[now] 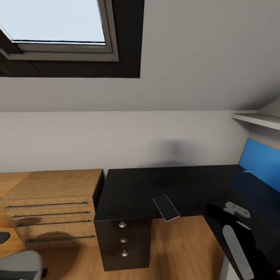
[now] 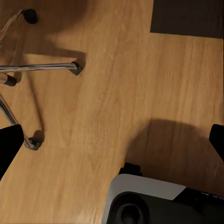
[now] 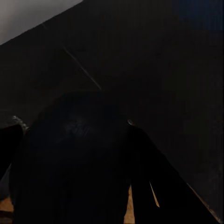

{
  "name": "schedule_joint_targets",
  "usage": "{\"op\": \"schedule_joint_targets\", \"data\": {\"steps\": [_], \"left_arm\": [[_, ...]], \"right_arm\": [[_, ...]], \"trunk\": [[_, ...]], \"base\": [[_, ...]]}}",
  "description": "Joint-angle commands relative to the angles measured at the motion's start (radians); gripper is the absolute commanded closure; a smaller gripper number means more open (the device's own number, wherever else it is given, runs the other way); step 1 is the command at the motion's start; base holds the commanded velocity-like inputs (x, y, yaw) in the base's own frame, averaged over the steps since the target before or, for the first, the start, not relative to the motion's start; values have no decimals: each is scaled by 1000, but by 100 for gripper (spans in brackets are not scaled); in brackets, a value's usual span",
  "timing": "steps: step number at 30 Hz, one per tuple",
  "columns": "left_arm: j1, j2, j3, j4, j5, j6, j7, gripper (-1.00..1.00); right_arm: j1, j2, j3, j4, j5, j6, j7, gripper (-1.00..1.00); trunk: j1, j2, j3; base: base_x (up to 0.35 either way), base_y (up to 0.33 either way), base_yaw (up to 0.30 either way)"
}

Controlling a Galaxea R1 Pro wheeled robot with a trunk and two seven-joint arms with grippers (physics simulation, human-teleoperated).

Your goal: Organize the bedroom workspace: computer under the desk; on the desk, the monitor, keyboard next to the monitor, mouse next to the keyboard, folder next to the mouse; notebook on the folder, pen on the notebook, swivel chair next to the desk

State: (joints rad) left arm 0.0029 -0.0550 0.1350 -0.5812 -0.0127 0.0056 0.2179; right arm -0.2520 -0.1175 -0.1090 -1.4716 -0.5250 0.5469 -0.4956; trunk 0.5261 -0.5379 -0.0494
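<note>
1. Desk first: we see the long glossy black L-shaped desk point(image 1: 171, 186) standing against the pale grey wall point(image 1: 116, 136) under the sloped ceiling, with a skylight point(image 1: 54, 21) above.
2. Its black three-drawer unit point(image 1: 123, 241) with round silver knobs sits at the desk's left end, just beside a light-wood drawer chest point(image 1: 52, 206).
3. The small thin dark-grey notebook point(image 1: 166, 208) lies flat and skewed at the desk's front edge, near the drawer unit, with one corner overhanging the light wood floor point(image 1: 179, 249).
4. A short thin pale stick, likely the pen point(image 1: 245, 170), lies on the desk's right wing, close to the blue wall panel point(image 1: 259, 161).
5. A corner of the grey upholstered swivel chair point(image 1: 19, 266) shows at the lower left of the head view, apart from the desk; its metal spokes and dark casters point(image 2: 42, 67) appear in the left wrist view.
6. The left gripper point(image 2: 113, 142) hangs over bare floor, its black fingers point(image 2: 8, 147) spread wide with nothing between them.
7. The right arm point(image 1: 235, 243) reaches over the desk's right wing.
8. The right gripper point(image 3: 81, 161) is lost in darkness: a rounded black mass sits by it, and we cannot tell whether it grips anything.
</note>
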Motion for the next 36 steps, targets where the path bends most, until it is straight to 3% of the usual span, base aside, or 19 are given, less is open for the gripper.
{"op": "schedule_joint_targets", "data": {"steps": [1,3,5,16,23,28,31,33,36], "left_arm": [[0,-1,3,-2,-2,1,0,-100],[0,-3,2,-3,-9,1,0,-100],[0,-4,0,-2,-27,0,0,-100],[0,-5,1,-3,-27,-1,1,-100],[0,-5,2,-6,-27,-28,1,-100],[0,-5,4,-6,-27,-84,0,-100],[0,-5,4,-6,-27,-93,0,-100],[0,-6,4,-5,-27,-93,1,-100],[0,-6,5,-4,-27,-93,1,-100]], "right_arm": [[-1,-3,-1,5,-16,-2,-12,100],[-1,-8,-15,20,-15,-4,-13,100],[-1,-11,-72,43,-15,-8,-9,100],[-3,-14,-82,55,-12,-10,-8,100],[-3,-14,-78,58,-9,-10,-8,100],[-3,-12,-6,87,7,-17,-8,100],[-42,-10,22,267,57,-99,-9,100],[-145,-9,26,445,114,-178,-9,100],[-224,-8,28,584,149,-228,-8,100]], "trunk": [[0,-2,-2],[0,-2,-2],[0,-2,-2],[0,-2,-2],[0,-2,-2],[0,-2,-2],[0,-2,-2],[0,-2,-2],[0,-2,-2]], "base": [[0,0,-277],[0,0,-277],[0,0,-284],[0,0,-296],[0,0,-299],[0,0,-146],[0,0,-15],[0,0,-2],[0,0,0]]}}
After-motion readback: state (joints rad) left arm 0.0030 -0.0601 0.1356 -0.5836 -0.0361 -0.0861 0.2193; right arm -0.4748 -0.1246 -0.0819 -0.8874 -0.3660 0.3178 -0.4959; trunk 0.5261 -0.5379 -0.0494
